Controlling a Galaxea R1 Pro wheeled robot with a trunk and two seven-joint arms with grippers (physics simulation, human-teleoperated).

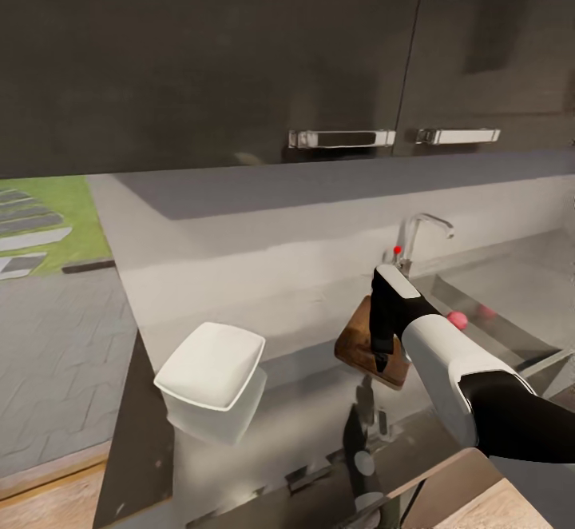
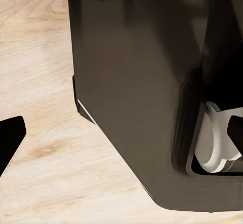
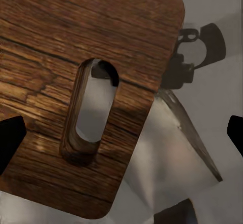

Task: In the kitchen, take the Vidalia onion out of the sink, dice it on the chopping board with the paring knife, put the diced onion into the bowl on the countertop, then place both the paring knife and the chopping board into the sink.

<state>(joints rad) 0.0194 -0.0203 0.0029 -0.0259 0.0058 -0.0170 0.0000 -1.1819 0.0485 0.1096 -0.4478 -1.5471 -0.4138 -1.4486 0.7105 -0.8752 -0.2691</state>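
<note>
Right hand (image 1: 382, 361) hangs over the handle end of the chopping board (image 1: 357, 345), which lies on the surface (image 1: 303, 401) just left of the sink (image 1: 511, 297). In my right wrist view the board's slot hole (image 3: 91, 110) sits between the two dark fingertips (image 3: 10, 140), which stand wide apart, so I read that hand as released and holding nothing. My left hand points down at the wood floor (image 2: 40, 82) beside the dark robot base (image 2: 131, 92), fingers spread, also released. The white bowl (image 1: 212, 365) rests on the surface to the left, well apart from the board. A reddish round thing (image 1: 457, 320) lies in the sink; I cannot tell what it is. I judge the step in hand is the board pickup. Next I need to lower, close on the board's end, and carry it right into the sink
</note>
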